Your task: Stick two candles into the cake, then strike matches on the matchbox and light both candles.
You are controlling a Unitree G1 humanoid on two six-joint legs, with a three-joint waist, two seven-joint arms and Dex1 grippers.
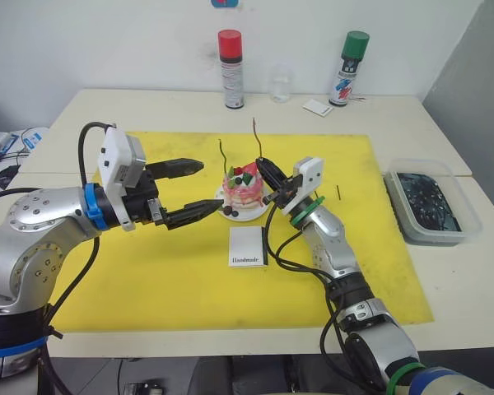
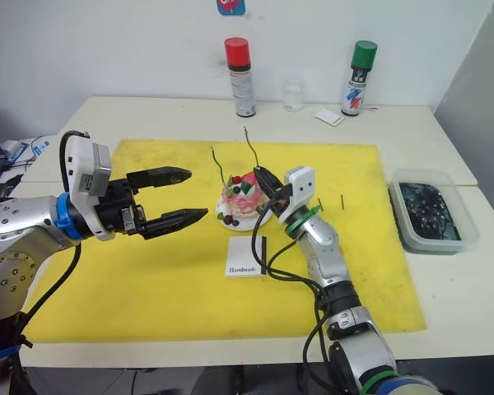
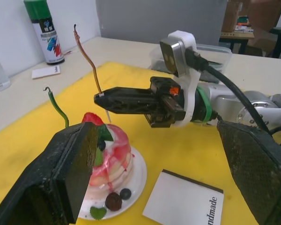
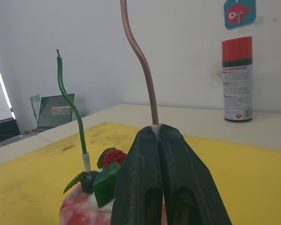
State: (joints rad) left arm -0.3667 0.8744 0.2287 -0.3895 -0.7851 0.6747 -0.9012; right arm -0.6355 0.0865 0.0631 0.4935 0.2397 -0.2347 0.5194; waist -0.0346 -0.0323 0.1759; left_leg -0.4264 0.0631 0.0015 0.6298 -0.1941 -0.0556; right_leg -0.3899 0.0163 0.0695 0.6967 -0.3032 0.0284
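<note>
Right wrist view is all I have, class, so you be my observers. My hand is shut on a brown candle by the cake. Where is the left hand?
Observer: The left hand is open at the cake's left side, with one fingertip close to the plate.
Operator: And the box to strike on?
Observer: The matchbox lies flat on the yellow mat, just in front of the plate.
Operator: Anything to strike with?
Observer: Two matches lie on the mat, to the right of the right hand that holds the brown candle.
</note>
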